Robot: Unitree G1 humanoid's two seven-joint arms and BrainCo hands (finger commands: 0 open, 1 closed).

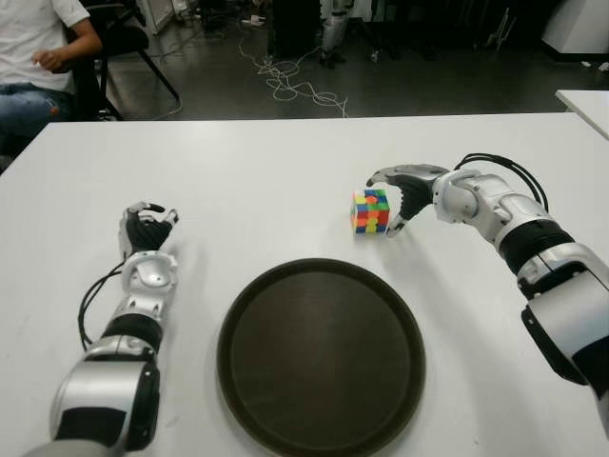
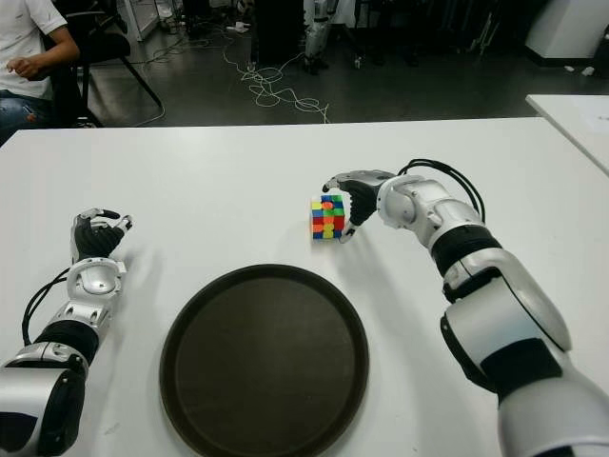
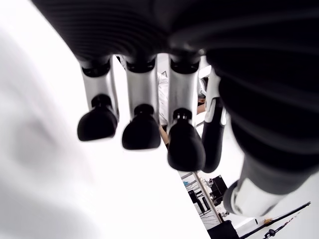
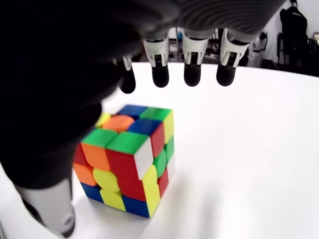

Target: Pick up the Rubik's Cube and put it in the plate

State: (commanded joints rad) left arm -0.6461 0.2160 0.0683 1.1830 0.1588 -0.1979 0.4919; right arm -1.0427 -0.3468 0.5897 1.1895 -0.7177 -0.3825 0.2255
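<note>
The Rubik's Cube [image 1: 371,211] stands on the white table [image 1: 266,171], just beyond the far right rim of the round dark plate [image 1: 321,357], which holds nothing. My right hand [image 1: 394,197] has come in from the right and is open around the cube. Its fingertips [image 4: 192,74] arch above the cube's far top edge, and its thumb [image 4: 47,209] hangs beside the near side. In the right wrist view a gap shows between the fingers and the cube [image 4: 127,159]. My left hand [image 1: 146,228] shows to the left of the plate, with its fingers [image 3: 142,132] relaxed and holding nothing.
A seated person [image 1: 38,57] and a chair [image 1: 124,43] are past the table's far left corner. Cables [image 1: 285,81] lie on the floor behind the table. The corner of another white table [image 1: 585,100] shows at the far right.
</note>
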